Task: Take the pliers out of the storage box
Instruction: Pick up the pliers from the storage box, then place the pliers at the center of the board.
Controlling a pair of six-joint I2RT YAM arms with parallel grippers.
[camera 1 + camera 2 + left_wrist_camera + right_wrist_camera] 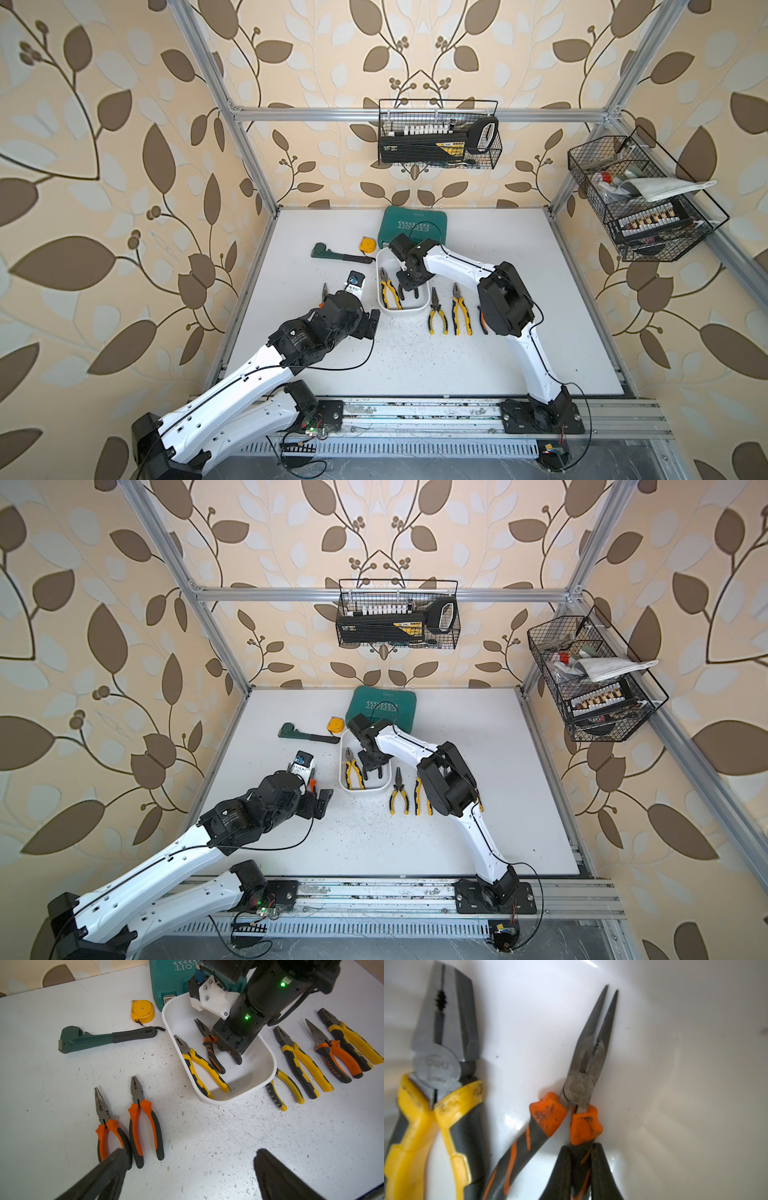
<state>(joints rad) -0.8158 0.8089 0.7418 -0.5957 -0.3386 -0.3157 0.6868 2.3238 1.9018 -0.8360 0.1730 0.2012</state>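
While the left gripper [191, 1153] hangs wide open and empty, the right gripper [580, 1147] is clamped on the needle-nose pliers [583, 1076] inside the box [249, 1078].
Its fingers [562, 1167] pinch one black-and-orange handle, and yellow pliers [438, 1064] lie beside them in the box. In the left wrist view, two orange pliers [141, 1122] lie side by side on the table [62, 1084] at the left arm's side of the box, near the left gripper. A row of four pliers [299, 1059] lies at the box's other side, the nearest partly hidden behind the box wall.
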